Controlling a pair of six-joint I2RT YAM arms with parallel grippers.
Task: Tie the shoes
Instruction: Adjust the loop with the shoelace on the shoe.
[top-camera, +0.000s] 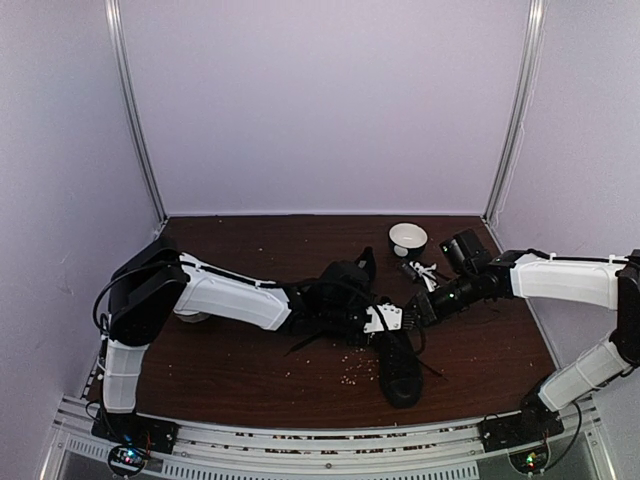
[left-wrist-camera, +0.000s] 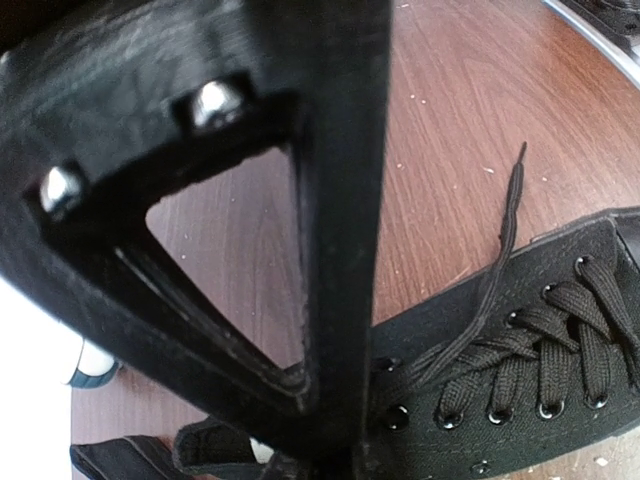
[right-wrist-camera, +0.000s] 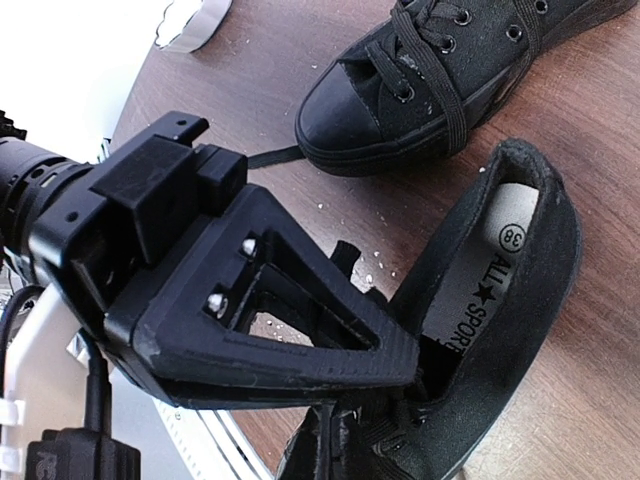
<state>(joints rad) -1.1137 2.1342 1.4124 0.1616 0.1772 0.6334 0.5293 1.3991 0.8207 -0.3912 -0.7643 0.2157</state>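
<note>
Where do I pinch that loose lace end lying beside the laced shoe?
Probably the straight stretch of lace just below its tip, where it lies flat on bare table, clear of the shoe. Come from above, jaws straddling it crosswise.

Top external: mounted high behind the arm bases, angled down and forward over the whole counter (top-camera: 240, 375) to the back wall; distant. Left wrist: very close, looking down on a laced shoe (left-wrist-camera: 520, 395). Right wrist: close, oblique. All three views share the shoes (top-camera: 398, 365) mid-counter.
</note>
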